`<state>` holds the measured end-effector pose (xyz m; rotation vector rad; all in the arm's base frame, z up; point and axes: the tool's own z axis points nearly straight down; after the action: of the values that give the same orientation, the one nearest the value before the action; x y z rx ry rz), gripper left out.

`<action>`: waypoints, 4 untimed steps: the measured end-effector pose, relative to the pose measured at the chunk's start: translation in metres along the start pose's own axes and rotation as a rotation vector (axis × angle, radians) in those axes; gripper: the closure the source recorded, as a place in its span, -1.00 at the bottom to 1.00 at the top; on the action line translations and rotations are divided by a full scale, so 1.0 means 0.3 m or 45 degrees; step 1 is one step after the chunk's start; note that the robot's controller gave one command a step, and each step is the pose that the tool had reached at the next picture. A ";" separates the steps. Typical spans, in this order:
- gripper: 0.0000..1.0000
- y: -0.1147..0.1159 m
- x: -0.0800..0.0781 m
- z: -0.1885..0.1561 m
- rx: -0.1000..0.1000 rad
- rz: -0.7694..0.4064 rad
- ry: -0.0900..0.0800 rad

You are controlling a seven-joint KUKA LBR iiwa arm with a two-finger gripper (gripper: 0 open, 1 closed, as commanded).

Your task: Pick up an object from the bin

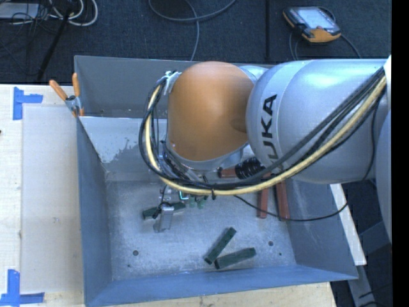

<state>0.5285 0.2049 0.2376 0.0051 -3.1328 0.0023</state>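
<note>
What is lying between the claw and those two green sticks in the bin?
Nothing. In the camera view, the bin floor between the claw and the two dark green strips is bare grey metal.

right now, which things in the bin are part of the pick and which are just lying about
In the job: hand, low over the left middle of the bin floor; small dark green piece right beside it.
Lying about: left strip and right strip, dark green, meeting near the front wall; brown rods by the right wall, under the arm.
</note>
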 end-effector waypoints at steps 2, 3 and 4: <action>-1.00 -0.019 -0.061 0.165 -0.005 0.029 -0.017; -1.00 -0.111 -0.145 0.414 -0.004 0.084 -0.014; -1.00 -0.130 -0.156 0.508 -0.001 0.322 -0.005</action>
<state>0.5740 0.1657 0.0849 -0.3910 -3.1128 0.0022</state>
